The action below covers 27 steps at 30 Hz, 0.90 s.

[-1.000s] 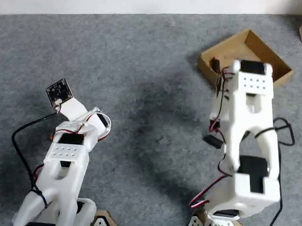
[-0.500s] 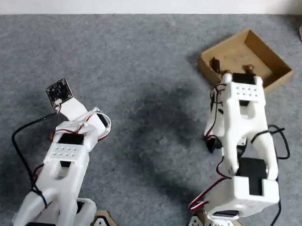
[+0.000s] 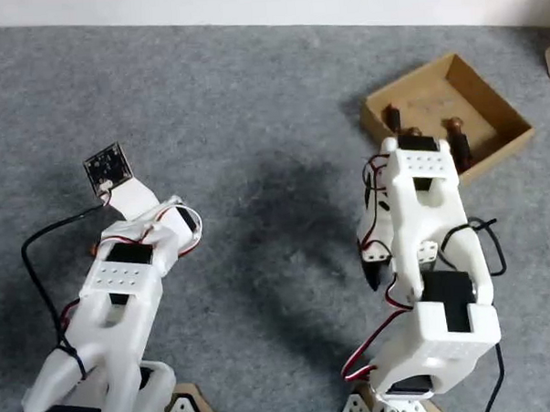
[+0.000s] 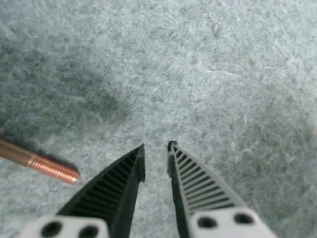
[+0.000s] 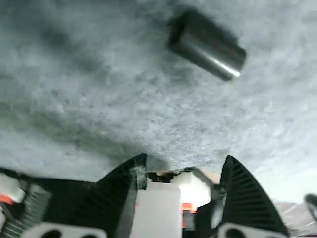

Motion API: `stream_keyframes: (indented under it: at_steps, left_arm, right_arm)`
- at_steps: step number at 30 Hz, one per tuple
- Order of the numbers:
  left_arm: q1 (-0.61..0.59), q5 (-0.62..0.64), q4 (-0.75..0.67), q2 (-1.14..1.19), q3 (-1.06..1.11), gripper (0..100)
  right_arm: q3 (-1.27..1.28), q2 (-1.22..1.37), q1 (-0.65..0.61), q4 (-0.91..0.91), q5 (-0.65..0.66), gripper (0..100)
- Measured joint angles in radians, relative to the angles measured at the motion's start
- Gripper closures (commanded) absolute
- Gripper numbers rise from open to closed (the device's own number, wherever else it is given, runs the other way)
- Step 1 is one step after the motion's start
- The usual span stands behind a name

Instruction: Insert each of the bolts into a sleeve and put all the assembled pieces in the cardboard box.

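On the overhead feed the cardboard box (image 3: 489,101) sits in the upper right of the frame, on the grey felt worktop (image 3: 270,97). Inside it, along the wall nearest the arms, lie several dark-and-copper assembled pieces (image 3: 456,145). The right arm (image 3: 426,218) stands just below the box, and from my angle its upper end overlaps the box's near edge. The left arm (image 3: 123,286) is in the lower left, well apart from the box, with its wrist camera board (image 3: 107,168) sticking out toward the upper left.

On the left wrist feed the left pincer (image 4: 156,148) is released — its two ribbed black fingers (image 4: 124,183) stand a narrow gap apart, with only felt between them. A copper bolt (image 4: 42,166) lies flat on the felt near one finger, not touching it. I can see its threaded end; the rest of the shaft runs out of the picture.

On the right wrist feed the right pincer (image 5: 182,166) is spread wide and grips nothing. Beyond its tips, well apart from them, a dark metal sleeve (image 5: 207,44) lies on its side on the felt. From here I cannot tell whether a bolt sits inside it. Between the spread fingers I see white and black parts of the robot itself.
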Motion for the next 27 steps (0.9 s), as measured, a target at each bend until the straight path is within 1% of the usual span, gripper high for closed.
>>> stream_keyframes:
  at_steps: [2, 5, 7, 13, 17, 21, 27]
  left_arm:
    - [0.000, 0.000, 0.000, 0.000, 0.000, 92]
    - [0.000, 0.000, 0.000, 0.000, 0.000, 92]
    - [0.000, 0.000, 0.000, 0.000, 0.000, 92]
    - [0.000, 0.000, 0.000, 0.000, 0.000, 92]
    - [0.000, 0.000, 0.000, 0.000, 0.000, 92]
    - [0.000, 0.000, 0.000, 0.000, 0.000, 92]
    - [0.000, 0.000, 0.000, 0.000, 0.000, 92]
  right_arm:
    - [0.000, 0.000, 0.005, -0.023, 0.092, 78.3]
    - [0.000, 0.000, 0.055, -0.072, 0.255, 78.3]
    - [0.000, 0.000, 0.078, -0.098, 0.338, 78.3]
    - [0.040, 0.018, 0.098, -0.259, 0.477, 78.3]
    - [0.101, 0.028, 0.101, -0.370, 0.601, 78.3]
    - [0.141, 0.029, 0.101, -0.411, 0.713, 78.3]
    - [0.144, 0.028, 0.109, -0.413, 0.876, 78.3]
